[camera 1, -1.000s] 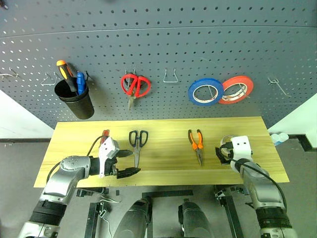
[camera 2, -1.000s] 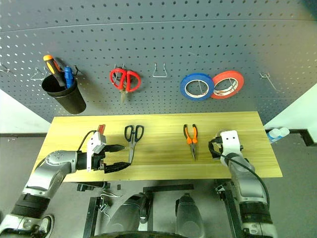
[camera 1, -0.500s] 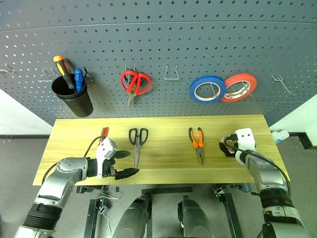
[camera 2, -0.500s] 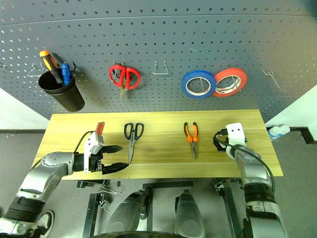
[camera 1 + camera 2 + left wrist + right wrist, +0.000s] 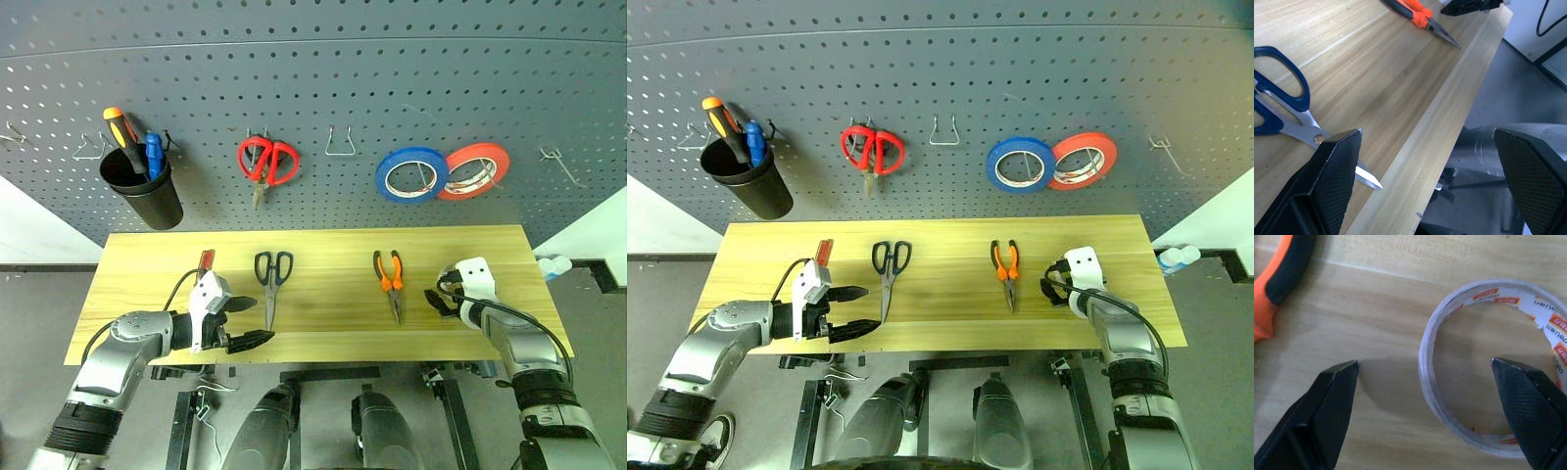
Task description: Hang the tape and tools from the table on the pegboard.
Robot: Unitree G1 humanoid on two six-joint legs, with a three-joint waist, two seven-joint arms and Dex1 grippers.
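The tape [image 5: 1484, 289], a whitish translucent roll, lies flat at the right end of the table [image 5: 323, 250]. My right gripper [image 5: 1424, 363] is open over it, one finger outside the roll's wall and the other above its open centre. The orange-and-black pliers [image 5: 390, 279] lie just left of that gripper. The dark-handled scissors [image 5: 271, 279] lie left of centre, and the red-handled screwdriver [image 5: 206, 262] shows partly behind my left hand. My left gripper [image 5: 257, 321] is open and empty near the table's front edge, beside the scissors' blade tip [image 5: 1369, 178]. The pegboard [image 5: 323, 78] rises behind the table.
On the board hang a black cup [image 5: 142, 191] holding orange and blue screwdrivers, red scissors [image 5: 267, 164], a blue roll [image 5: 409, 177] and a red roll [image 5: 474, 171]. Bare hooks [image 5: 340, 145] sit between the scissors and the rolls, and another hook [image 5: 554, 162] is at the far right.
My right gripper has tipped further down over the tape. The left gripper has stayed where it was. The head view has shifted slightly.
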